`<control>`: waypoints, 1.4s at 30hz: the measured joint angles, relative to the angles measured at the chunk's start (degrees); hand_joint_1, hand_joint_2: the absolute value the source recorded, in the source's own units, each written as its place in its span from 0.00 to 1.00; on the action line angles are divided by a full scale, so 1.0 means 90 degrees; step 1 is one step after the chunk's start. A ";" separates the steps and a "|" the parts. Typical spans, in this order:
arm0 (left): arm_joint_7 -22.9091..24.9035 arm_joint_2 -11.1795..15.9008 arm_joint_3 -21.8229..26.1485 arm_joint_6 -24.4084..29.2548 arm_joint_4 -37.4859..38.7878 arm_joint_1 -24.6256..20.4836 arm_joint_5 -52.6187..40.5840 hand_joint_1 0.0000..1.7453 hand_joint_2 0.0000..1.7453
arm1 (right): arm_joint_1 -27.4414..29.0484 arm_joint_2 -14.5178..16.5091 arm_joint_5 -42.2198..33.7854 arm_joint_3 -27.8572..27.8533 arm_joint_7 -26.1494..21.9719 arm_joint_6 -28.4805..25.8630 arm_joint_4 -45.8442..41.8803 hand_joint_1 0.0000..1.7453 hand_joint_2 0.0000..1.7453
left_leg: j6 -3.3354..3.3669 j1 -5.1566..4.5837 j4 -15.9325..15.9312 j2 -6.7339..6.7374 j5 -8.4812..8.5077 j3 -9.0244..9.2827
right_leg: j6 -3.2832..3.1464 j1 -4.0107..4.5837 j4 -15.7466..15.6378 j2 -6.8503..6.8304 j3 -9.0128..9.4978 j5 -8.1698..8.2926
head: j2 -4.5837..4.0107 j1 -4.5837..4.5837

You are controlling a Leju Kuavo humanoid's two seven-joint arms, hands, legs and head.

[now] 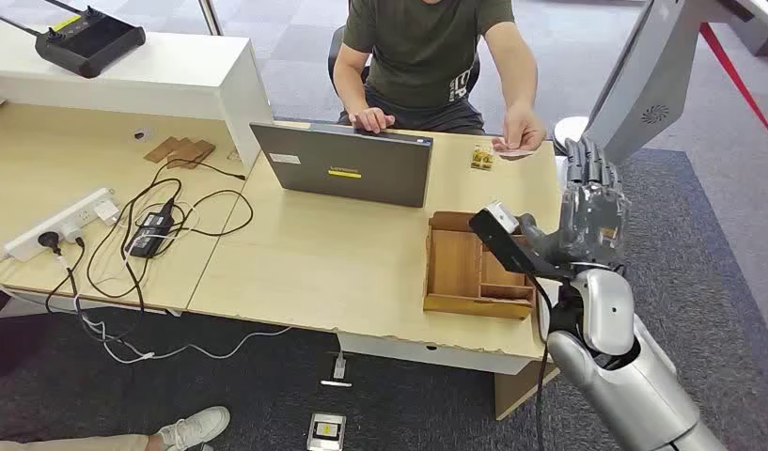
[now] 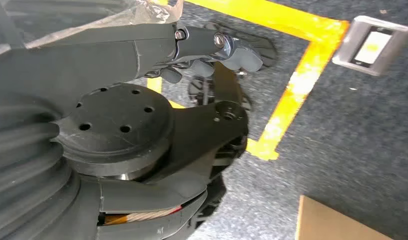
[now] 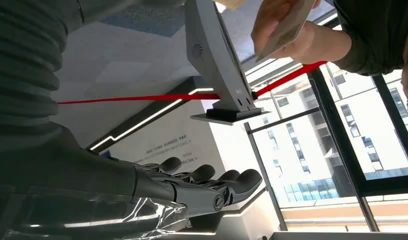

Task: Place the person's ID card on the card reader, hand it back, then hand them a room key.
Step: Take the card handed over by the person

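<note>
I am raising my right hand point(image 1: 594, 211), fingers point(image 3: 211, 185) apart and holding nothing, beside the wooden tray point(image 1: 455, 268), near the person's hand point(image 1: 521, 127) gripping the ID card point(image 1: 513, 150).

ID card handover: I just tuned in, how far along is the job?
Nothing looks done yet. The person holds the card at the desk's edge; the right hand is raised, open and empty, near it. Taking, reading, returning the card and giving the key all remain.

Wooden desk point(image 1: 323, 254) — grey carpet point(image 1: 718, 244)
</note>
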 joint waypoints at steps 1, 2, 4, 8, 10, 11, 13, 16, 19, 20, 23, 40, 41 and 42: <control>0.0041 0.0000 0.0000 0.0000 0.0000 -0.0001 0.0009 0.00 1.00 | -0.0026 0.0023 0.0026 0.0029 0.0000 0.0011 0.0046 0.00 1.00 | 0.0000 0.0000 0.0000 0.0000 0.0000 0.0000 | 0.0000 0.0000 0.0000 0.0000 0.0000 0.0000 | 0.0000 0.0000; 0.0079 0.0001 -0.0001 0.0000 0.0000 -0.0002 0.0016 0.00 1.00 | -0.0050 0.0045 0.0053 0.0058 0.0001 0.0022 0.0093 0.00 1.00 | 0.0000 0.0000 0.0000 0.0000 0.0000 0.0000 | 0.0000 0.0000 0.0000 0.0000 0.0000 0.0000 | 0.0000 0.0000; 0.0227 0.0001 -0.0003 0.0000 0.0000 -0.0007 0.0038 0.00 1.00 | -0.0138 0.0130 0.0166 0.0165 0.0005 0.0063 0.0262 0.00 1.00 | 0.0000 0.0000 0.0000 0.0000 0.0000 -0.0002 | 0.0000 0.0000 0.0000 0.0000 -0.0002 0.0000 | 0.0000 0.0000; 0.0492 0.0007 -0.0016 -0.0005 0.0000 -0.0017 0.0033 0.00 1.00 | -0.0281 0.0291 0.0310 0.0326 0.0010 0.0117 0.0557 0.00 1.00 | 0.0000 0.0000 0.0000 0.0000 0.0000 -0.0003 | 0.0000 0.0000 0.0000 0.0000 -0.0003 0.0000 | 0.0000 0.0001; 0.0588 0.0013 -0.0029 -0.0014 0.0000 -0.0030 0.0018 0.00 1.00 | -0.0331 0.0369 0.0357 0.0382 0.0005 0.0132 0.0700 0.24 1.00 | 0.0000 0.0000 0.0000 0.0000 0.0000 -0.0003 | 0.0000 0.0000 0.0000 0.0000 -0.0004 0.0000 | 0.0000 0.0001; 0.0621 0.0016 -0.0034 -0.0018 0.0000 -0.0039 0.0008 0.00 1.00 | -0.0351 0.0406 0.0376 0.0406 0.0000 0.0150 0.0767 0.49 1.00 | 0.0000 0.0000 0.0000 0.0000 0.0000 -0.0003 | 0.0000 0.0000 0.0000 0.0000 -0.0004 0.0000 | 0.0000 0.0001; 0.0678 0.0025 -0.0042 -0.0019 0.0000 -0.0058 -0.0001 0.00 1.00 | -0.0380 0.0470 0.0396 0.0444 -0.0016 0.0216 0.0892 0.99 1.00 | 0.0000 0.0000 0.0000 0.0000 0.0000 -0.0002 | 0.0000 0.0000 0.0000 0.0000 -0.0004 0.0000 | 0.0000 0.0001; 0.0750 0.0046 -0.0057 -0.0022 0.0002 -0.0087 -0.0002 0.00 1.00 | -0.0434 0.0549 0.0372 0.0498 -0.0086 0.0386 0.1067 1.00 1.00 | 0.0000 0.0000 0.0000 0.0001 0.0000 -0.0002 | 0.0000 0.0000 0.0000 0.0000 -0.0004 0.0000 | 0.0000 0.0000; 0.0788 0.0068 -0.0080 -0.0027 0.0002 -0.0105 -0.0002 0.00 1.00 | -0.0478 0.0603 0.0346 0.0552 -0.0140 0.0483 0.1204 1.00 1.00 | 0.0000 0.0001 0.0000 0.0001 0.0000 -0.0002 | 0.0000 0.0000 0.0000 0.0000 -0.0005 0.0000 | 0.0000 0.0001; 0.0795 0.0074 -0.0086 -0.0027 0.0002 -0.0108 -0.0002 0.00 1.00 | -0.0485 0.0616 0.0344 0.0570 -0.0145 0.0489 0.1240 1.00 1.00 | 0.0000 0.0001 0.0000 0.0001 0.0000 -0.0002 | 0.0000 0.0000 0.0000 0.0000 -0.0005 0.0000 | 0.0000 0.0001; 0.0803 0.0084 -0.0098 -0.0027 0.0002 -0.0114 -0.0002 0.00 1.00 | -0.0495 0.0645 0.0342 0.0612 -0.0148 0.0497 0.1337 1.00 1.00 | 0.0000 0.0000 0.0000 0.0002 0.0000 -0.0002 | 0.0000 0.0000 0.0000 0.0000 -0.0005 0.0000 | 0.0000 0.0001; 0.0815 0.0118 -0.0202 0.0037 0.0007 -0.0119 -0.0062 0.00 1.00 | -0.0224 0.0697 -0.2030 0.0344 -0.0764 -0.0597 0.1578 1.00 1.00 | 0.0000 0.0001 0.0002 0.0002 -0.0001 0.0000 | 0.0000 0.0000 -0.0002 0.0000 -0.0009 0.0000 | 0.0000 0.0000; 0.0816 0.0120 -0.0203 0.0062 0.0008 -0.0118 -0.0061 0.00 1.00 | -0.0130 0.0689 -0.2590 0.0238 -0.0958 -0.0842 0.1559 1.00 1.00 | 0.0000 0.0000 0.0002 0.0002 -0.0001 0.0000 | 0.0000 0.0000 -0.0003 0.0000 -0.0009 0.0000 | 0.0000 0.0000; 0.0816 0.0121 -0.0206 0.0084 0.0010 -0.0115 -0.0061 0.00 1.00 | -0.0032 0.0669 -0.3052 0.0134 -0.1126 -0.1027 0.1531 1.00 1.00 | 0.0001 0.0000 0.0002 0.0002 -0.0002 0.0000 | 0.0000 0.0000 -0.0003 0.0001 -0.0009 0.0000 | 0.0000 0.0001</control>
